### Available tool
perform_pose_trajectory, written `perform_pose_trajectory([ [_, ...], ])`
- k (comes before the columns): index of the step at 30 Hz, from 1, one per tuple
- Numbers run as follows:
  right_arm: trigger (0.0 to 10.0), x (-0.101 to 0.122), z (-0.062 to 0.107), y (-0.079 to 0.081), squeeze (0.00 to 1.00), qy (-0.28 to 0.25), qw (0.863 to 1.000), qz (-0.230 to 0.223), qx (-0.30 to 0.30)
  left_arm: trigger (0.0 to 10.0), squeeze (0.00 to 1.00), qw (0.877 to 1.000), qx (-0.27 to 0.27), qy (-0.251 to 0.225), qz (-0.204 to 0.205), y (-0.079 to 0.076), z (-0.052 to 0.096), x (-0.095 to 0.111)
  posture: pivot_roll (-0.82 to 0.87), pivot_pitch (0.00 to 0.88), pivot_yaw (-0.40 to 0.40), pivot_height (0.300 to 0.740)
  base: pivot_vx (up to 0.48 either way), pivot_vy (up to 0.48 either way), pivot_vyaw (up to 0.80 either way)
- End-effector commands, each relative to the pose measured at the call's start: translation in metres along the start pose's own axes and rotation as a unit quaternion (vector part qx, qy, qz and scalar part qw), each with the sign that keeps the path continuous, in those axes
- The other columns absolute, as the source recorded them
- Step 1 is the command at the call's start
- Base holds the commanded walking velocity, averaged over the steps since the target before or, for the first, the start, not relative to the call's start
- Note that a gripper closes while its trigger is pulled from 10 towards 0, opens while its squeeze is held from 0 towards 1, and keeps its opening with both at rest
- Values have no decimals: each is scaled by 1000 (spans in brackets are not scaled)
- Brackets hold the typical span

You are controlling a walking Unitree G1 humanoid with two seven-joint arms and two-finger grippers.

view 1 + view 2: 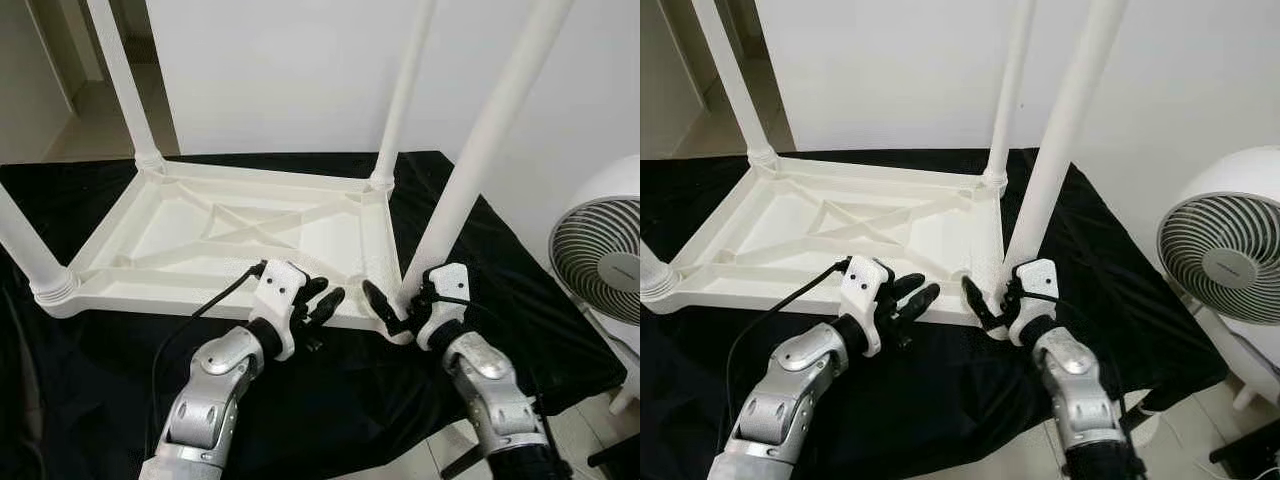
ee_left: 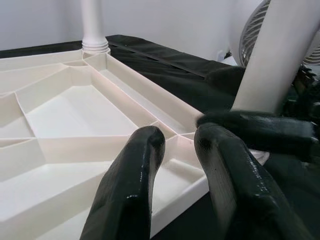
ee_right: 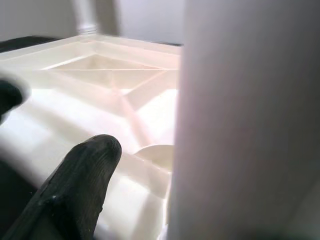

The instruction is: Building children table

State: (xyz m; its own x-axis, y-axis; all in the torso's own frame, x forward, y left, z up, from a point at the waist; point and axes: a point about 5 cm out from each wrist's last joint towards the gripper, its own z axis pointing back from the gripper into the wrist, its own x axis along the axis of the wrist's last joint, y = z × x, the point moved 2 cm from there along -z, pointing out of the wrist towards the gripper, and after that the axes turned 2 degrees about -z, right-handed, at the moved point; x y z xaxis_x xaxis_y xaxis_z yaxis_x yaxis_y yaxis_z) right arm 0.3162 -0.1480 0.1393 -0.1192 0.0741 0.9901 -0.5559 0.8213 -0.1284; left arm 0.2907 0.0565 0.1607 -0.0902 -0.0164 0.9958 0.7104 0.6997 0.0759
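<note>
A white plastic children table is lying upside down on a black cloth, in the middle and left of the head views, with its ribbed underside facing up. Four white legs are standing up from its corners. The near right leg is rising from the lower middle of the frame to the upper right corner. The far right leg is standing behind it, the far left leg is seen at the upper left, and the near left leg is seen at the left edge.

The left arm is being held bent and pointed forward from the lower left of the frame. The left tool is being held just at the near edge of the table. Its two black fingers are seen a little apart with nothing between them.

The right arm is being raised from the lower right of the frame. The right tool is being held at the foot of the near right leg, by the table's near right corner. One black finger is seen beside the leg in the right wrist view, which is blurry. Whether the leg is being pinched cannot be told.

A white fan is standing on the floor at the right edge of the frame. A black cable is running from the left wrist.
</note>
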Motion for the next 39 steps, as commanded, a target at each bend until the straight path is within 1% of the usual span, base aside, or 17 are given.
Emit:
perform_pose_trajectory([
  [1,10000,-2,0,2,0,4,999,1,35,10000,0,1000,0,6,-1,0,0,0,7,41,0,740,0,0,0],
  [2,10000,-2,0,2,0,4,999,1,35,10000,0,1000,0,6,-1,0,0,0,7,41,0,740,0,0,0],
  [4,10000,-5,0,0,0,20,998,10,65,10000,0,1000,1,4,-1,0,-2,1,7,41,1,740,0,0,0],
  [6,10000,-6,0,-3,0,23,997,13,67,10000,0,1000,-2,5,1,-1,-2,1,8,40,-1,740,0,0,0],
  [7,7686,-7,0,-5,0,25,997,15,70,10000,0,1000,-8,7,1,-3,-1,0,8,40,-1,740,0,0,0],
  [10,7686,-7,0,-6,0,26,997,16,72,10000,0,1000,-12,9,1,-5,-1,-1,8,40,-1,740,0,0,0],
  [11,1294,-9,1,-8,0,28,997,15,72,10000,0,1000,-21,12,4,-8,1,-3,11,41,-4,740,0,0,0],
  [12,1294,-9,1,-8,0,28,997,15,72,10000,0,1000,-21,12,4,-8,1,-3,11,41,-4,740,0,0,0],
  [13,0,-10,2,-8,0,26,997,11,72,10000,0,999,-29,17,4,-10,3,-6,12,43,-6,740,0,0,0],
  [16,0,-12,4,-9,0,22,997,5,77,10000,0,998,-48,30,2,-17,9,-12,11,46,-7,740,0,0,0],
  [22,0,-14,4,-11,0,20,998,-3,60,10000,0,998,-61,33,4,-20,12,-13,11,49,-9,740,0,0,0],
  [24,0,-17,4,-13,0,21,1000,-7,22,10000,0,997,-66,35,1,-21,13,-14,10,51,-9,740,0,0,0],
  [25,0,-17,4,-13,0,21,1000,-7,22,10000,0,997,-66,35,1,-21,13,-14,10,51,-9,740,0,0,0],
  [29,0,-22,3,-11,0,23,999,-18,-29,10000,0,997,-66,36,3,-23,13,-14,10,55,-8,740,0,0,0],
  [34,0,-22,2,-7,0,17,998,-26,-61,10000,0,997,-64,35,4,-23,12,-13,12,55,-12,740,0,0,0],
  [36,0,-22,0,-4,0,14,996,-31,-80,10000,0,998,-61,35,4,-23,12,-13,12,55,-13,740,0,0,0],
  [39,0,-21,-5,8,0,13,987,-46,-152,10000,0,998,-53,33,5,-22,11,-12,12,51,-21,740,0,0,0],
])
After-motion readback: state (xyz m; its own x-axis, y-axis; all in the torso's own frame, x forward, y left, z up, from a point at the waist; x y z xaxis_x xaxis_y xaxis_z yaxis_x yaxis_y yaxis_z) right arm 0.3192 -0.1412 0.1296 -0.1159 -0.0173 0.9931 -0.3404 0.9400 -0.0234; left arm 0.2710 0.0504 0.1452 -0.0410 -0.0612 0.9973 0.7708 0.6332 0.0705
